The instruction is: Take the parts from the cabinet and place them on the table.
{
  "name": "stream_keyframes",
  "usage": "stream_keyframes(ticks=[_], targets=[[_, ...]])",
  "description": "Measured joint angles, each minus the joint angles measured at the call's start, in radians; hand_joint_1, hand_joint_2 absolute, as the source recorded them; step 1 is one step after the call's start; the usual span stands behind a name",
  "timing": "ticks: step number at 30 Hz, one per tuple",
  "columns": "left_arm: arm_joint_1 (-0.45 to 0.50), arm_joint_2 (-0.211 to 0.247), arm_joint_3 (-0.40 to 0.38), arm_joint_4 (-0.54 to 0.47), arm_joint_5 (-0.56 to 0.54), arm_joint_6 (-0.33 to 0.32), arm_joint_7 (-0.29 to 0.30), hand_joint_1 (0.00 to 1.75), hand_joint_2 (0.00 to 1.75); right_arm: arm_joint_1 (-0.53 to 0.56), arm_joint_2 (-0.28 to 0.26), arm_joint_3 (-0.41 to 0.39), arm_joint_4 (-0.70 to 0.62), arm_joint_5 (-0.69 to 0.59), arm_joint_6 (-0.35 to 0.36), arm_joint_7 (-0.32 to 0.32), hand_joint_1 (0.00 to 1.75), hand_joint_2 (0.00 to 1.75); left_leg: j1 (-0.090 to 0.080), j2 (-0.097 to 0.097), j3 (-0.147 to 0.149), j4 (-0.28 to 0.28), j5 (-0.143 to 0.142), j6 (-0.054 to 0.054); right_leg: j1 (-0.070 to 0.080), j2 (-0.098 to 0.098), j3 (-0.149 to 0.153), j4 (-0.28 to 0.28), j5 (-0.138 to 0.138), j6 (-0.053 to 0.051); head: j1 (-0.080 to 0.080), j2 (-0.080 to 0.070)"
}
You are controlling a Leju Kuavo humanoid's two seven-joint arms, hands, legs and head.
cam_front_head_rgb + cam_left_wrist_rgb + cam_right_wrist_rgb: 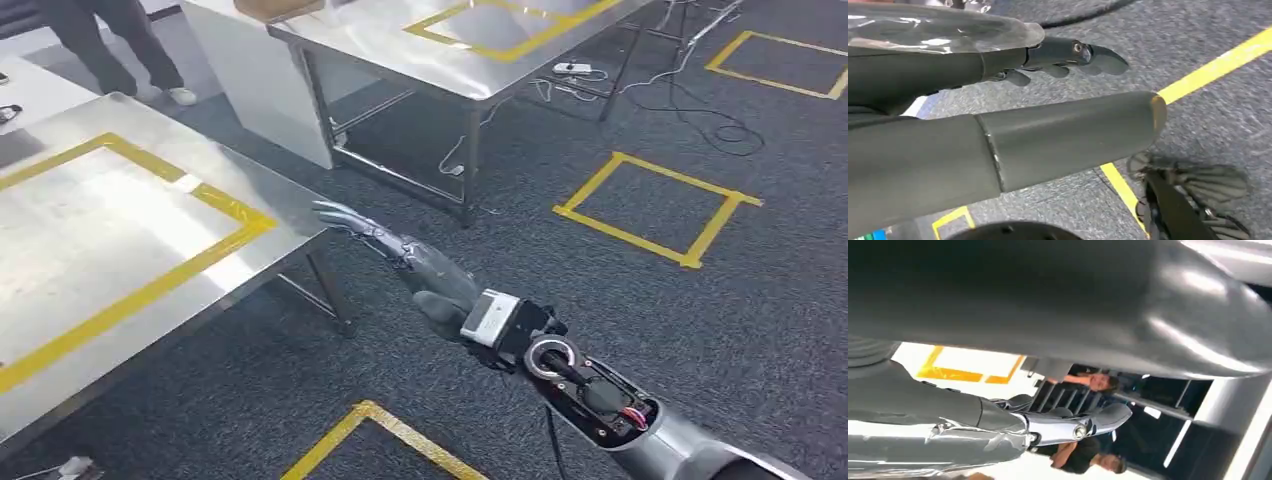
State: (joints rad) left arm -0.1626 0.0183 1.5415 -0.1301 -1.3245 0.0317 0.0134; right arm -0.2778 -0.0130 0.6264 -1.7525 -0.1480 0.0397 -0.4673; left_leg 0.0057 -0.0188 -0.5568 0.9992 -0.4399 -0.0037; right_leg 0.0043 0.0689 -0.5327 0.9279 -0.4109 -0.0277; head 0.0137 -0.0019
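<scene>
**Both hands hold nothing by the steel table**

From the head view, we see our right hand [400,260] reaching out flat, fingers straight and a little apart, with nothing in it. Its fingertips are just beside the corner of the steel table [120,250] with yellow tape. A second table [450,60] stands well ahead of the hand. A person [120,45] stands far off.

From the left wrist view, our left hand [998,130] hangs over grey carpet [1198,120], fingers stretched out, holding nothing.

From the right wrist view, the fingers [1058,427] point toward two people [1088,460]. We cannot see any parts or the cabinet.
</scene>
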Motion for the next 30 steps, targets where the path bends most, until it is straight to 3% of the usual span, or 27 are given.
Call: stream_keyframes(ticks=[1, 2, 5, 6, 7, 8, 9, 11, 12, 13, 14, 15, 16, 17, 18, 22, 23, 24, 25, 27, 28, 29, 30], targets=[[0.0, 0.002, 0.0, 0.0, 0.001, 0.001, 0.0, 0.0, 0.0, 0.0, 0.0, 0.0, 0.0, 0.0, 0.0, 0.0, 0.0, 0.0, 0.0, -0.032, 0.031, -0.073, 0.013, 0.007, -0.002, 0.006, -0.001, 0.001, 0.0, 0.002, -0.001, 0.0], [-0.001, 0.001, 0.0, 0.0, 0.001, 0.001, 0.0, 0.0, 0.0, 0.0, 0.0, 0.0, 0.0, 0.0, 0.0, 0.0, 0.0, 0.0, -0.003, -0.039, 0.034, -0.078, 0.01, 0.006, 0.005, 0.012, -0.007, 0.002, 0.0, 0.01, 0.0, 0.0], [-0.004, 0.002, 0.0, 0.0, -0.006, 0.001, -0.004, 0.0, 0.0, 0.0, 0.0, 0.0, 0.001, 0.005, -0.001, 0.007, 0.0, 0.0, -0.01, -0.019, 0.031, -0.079, 0.013, 0.014, -0.004, 0.031, -0.013, -0.001, 0.005, 0.027, 0.002, 0.0], [-0.005, -0.002, 0.0, 0.0, -0.008, -0.001, -0.005, 0.0, 0.0, 0.0, -0.002, -0.001, 0.001, 0.005, -0.004, 0.009, 0.0, 0.0, -0.004, -0.009, 0.033, -0.085, 0.017, 0.019, 0.001, 0.038, -0.016, 0.0, 0.005, 0.032, 0.001, 0.0], [-0.005, -0.006, 0.0, 0.0, -0.012, -0.002, -0.005, 0.0, 0.0, 0.001, -0.003, -0.001, -0.001, 0.005, -0.007, 0.01, 0.0, 0.0, 0.003, 0.001, 0.034, -0.089, 0.019, 0.022, 0.001, 0.03, -0.016, 0.004, 0.0, 0.034, 0.0, 0.0], [-0.005, -0.002, 0.0, 0.0, -0.016, -0.003, -0.009, 0.0, 0.0, -0.001, -0.005, -0.002, -0.003, 0.007, -0.011, 0.015, 0.0, 0.0, 0.004, 0.009, 0.034, -0.089, 0.018, 0.026, 0.002, -0.022, -0.039, 0.062, -0.045, 0.043, 0.011, 0.0], [-0.004, -0.002, 0.0, 0.0, -0.018, -0.005, -0.01, 0.0, 0.0, -0.001, -0.006, -0.002, -0.003, 0.007, -0.011, 0.016, 0.0, 0.0, 0.004, 0.017, 0.034, -0.089, 0.018, 0.027, -0.002, -0.045, -0.074, 0.139, -0.09, 0.05, 0.02, 0.0], [0.0, -0.002, 0.0, 0.0, -0.022, -0.008, -0.011, 0.0, 0.0, 0.006, -0.01, -0.002, -0.003, 0.007, -0.013, 0.018, 0.0, 0.0, 0.003, 0.039, 0.032, -0.089, 0.017, 0.028, -0.008, -0.061, -0.164, 0.333, -0.171, 0.06, 0.023, 0.0], [0.001, -0.002, 0.0, 0.0, -0.023, -0.009, -0.011, 0.0, 0.0, 0.009, -0.012, -0.002, -0.003, 0.007, -0.014, 0.018, 0.0, 0.0, 0.003, 0.047, 0.032, -0.089, 0.017, 0.027, -0.009, -0.063, -0.18, 0.368, -0.177, 0.062, 0.026, 0.0], [0.001, -0.002, 0.0, 0.0, -0.023, -0.009, -0.011, 0.0, 0.0, 0.012, -0.014, -0.002, -0.003, 0.007, -0.014, 0.018, 0.0, 0.0, 0.003, 0.055, 0.033, -0.089, 0.016, 0.026, -0.012, -0.064, -0.173, 0.353, -0.158, 0.063, 0.031, 0.0], [0.0, -0.003, 0.0, 0.0, -0.023, -0.009, -0.011, 0.0, 0.0, 0.013, -0.015, -0.002, -0.002, 0.007, -0.014, 0.018, 0.0, 0.0, 0.003, 0.064, 0.034, -0.088, 0.015, 0.025, -0.013, -0.066, -0.143, 0.293, -0.122, 0.061, 0.034, 0.0], [-0.001, -0.004, 0.0, 0.0, -0.023, -0.009, -0.011, 0.0, 0.0, 0.012, -0.015, -0.002, -0.003, 0.007, -0.014, 0.018, 0.0, 0.0, 0.003, 0.071, 0.037, -0.088, 0.013, 0.022, -0.013, -0.071, -0.093, 0.199, -0.078, 0.058, 0.035, 0.0], [-0.001, -0.005, 0.0, 0.0, -0.023, -0.009, -0.01, 0.0, 0.0, 0.012, -0.015, -0.002, -0.003, 0.007, -0.015, 0.018, 0.0, 0.0, 0.003, 0.079, 0.042, -0.088, 0.011, 0.018, -0.011, -0.09, -0.025, 0.073, -0.027, 0.053, 0.039, 0.0], [-0.001, -0.005, 0.0, 0.0, -0.022, -0.009, -0.01, 0.0, 0.0, 0.011, -0.015, -0.002, -0.003, 0.007, -0.015, 0.018, 0.0, 0.0, 0.001, 0.083, 0.045, -0.088, 0.009, 0.015, -0.007, -0.123, 0.007, 0.01, -0.018, 0.049, 0.042, 0.0], [-0.001, -0.006, 0.0, 0.0, -0.022, -0.009, -0.008, 0.0, 0.0, 0.012, -0.015, -0.002, -0.003, 0.007, -0.015, 0.018, 0.0, 0.0, -0.004, 0.087, 0.044, -0.085, 0.006, 0.009, 0.002, -0.121, 0.01, 0.0, -0.02, 0.037, 0.037, 0.0], [-0.004, -0.005, 0.0, 0.0, -0.023, -0.008, -0.003, 0.0, 0.0, 0.014, -0.016, -0.002, -0.002, 0.007, -0.017, 0.018, 0.0, 0.0, -0.002, 0.114, 0.052, -0.087, 0.004, -0.009, 0.002, -0.086, 0.006, -0.003, -0.015, 0.017, 0.03, 0.0], [-0.004, -0.003, 0.0, 0.0, -0.023, -0.008, -0.002, 0.0, 0.0, 0.014, -0.017, -0.003, -0.002, 0.007, -0.017, 0.018, 0.0, 0.0, 0.004, 0.087, 0.045, -0.063, -0.019, -0.015, -0.004, -0.077, 0.009, -0.008, -0.01, 0.011, 0.028, 0.0], [-0.005, -0.006, 0.0, 0.0, -0.023, -0.008, -0.002, 0.0, 0.0, 0.013, -0.017, -0.003, -0.002, 0.006, -0.018, 0.02, 0.0, 0.0, 0.004, 0.058, 0.022, -0.013, -0.053, -0.017, -0.006, -0.072, 0.007, -0.007, -0.008, 0.006, 0.02, 0.0], [-0.004, -0.006, 0.0, 0.0, -0.023, -0.008, -0.002, 0.0, 0.0, 0.014, -0.017, -0.004, -0.002, 0.006, -0.018, 0.021, 0.0, 0.0, 0.007, 0.035, -0.022, 0.084, -0.103, -0.021, -0.006, -0.067, 0.005, -0.007, -0.006, 0.004, 0.009, 0.0], [-0.001, -0.006, 0.0, 0.0, -0.024, -0.008, -0.002, 0.0, 0.0, 0.017, -0.017, -0.003, -0.002, 0.006, -0.018, 0.022, 0.0, 0.0, 0.006, 0.025, -0.11, 0.262, -0.171, -0.025, -0.003, -0.047, 0.002, -0.007, -0.005, 0.003, 0.002, 0.0], [0.0, -0.006, 0.0, 0.0, -0.026, -0.008, -0.002, 0.0, 0.0, 0.018, -0.017, -0.003, -0.001, 0.006, -0.018, 0.024, 0.0, 0.0, 0.006, 0.025, -0.13, 0.294, -0.171, -0.024, -0.002, -0.037, 0.002, -0.006, -0.005, 0.003, 0.001, 0.0], [0.002, -0.006, 0.0, 0.0, -0.026, -0.008, -0.002, 0.0, 0.0, 0.018, -0.017, -0.004, 0.0, 0.006, -0.019, 0.027, 0.0, 0.0, 0.006, 0.024, -0.125, 0.276, -0.15, -0.022, -0.002, -0.027, 0.003, -0.005, -0.005, 0.003, 0.0, 0.0], [0.002, -0.006, 0.0, 0.0, -0.027, -0.01, -0.002, 0.0, 0.0, 0.017, -0.017, -0.004, 0.0, 0.006, -0.02, 0.029, 0.0, 0.0, 0.007, 0.024, -0.098, 0.208, -0.106, -0.018, -0.002, -0.015, 0.004, -0.004, -0.006, 0.003, -0.001, 0.0]])
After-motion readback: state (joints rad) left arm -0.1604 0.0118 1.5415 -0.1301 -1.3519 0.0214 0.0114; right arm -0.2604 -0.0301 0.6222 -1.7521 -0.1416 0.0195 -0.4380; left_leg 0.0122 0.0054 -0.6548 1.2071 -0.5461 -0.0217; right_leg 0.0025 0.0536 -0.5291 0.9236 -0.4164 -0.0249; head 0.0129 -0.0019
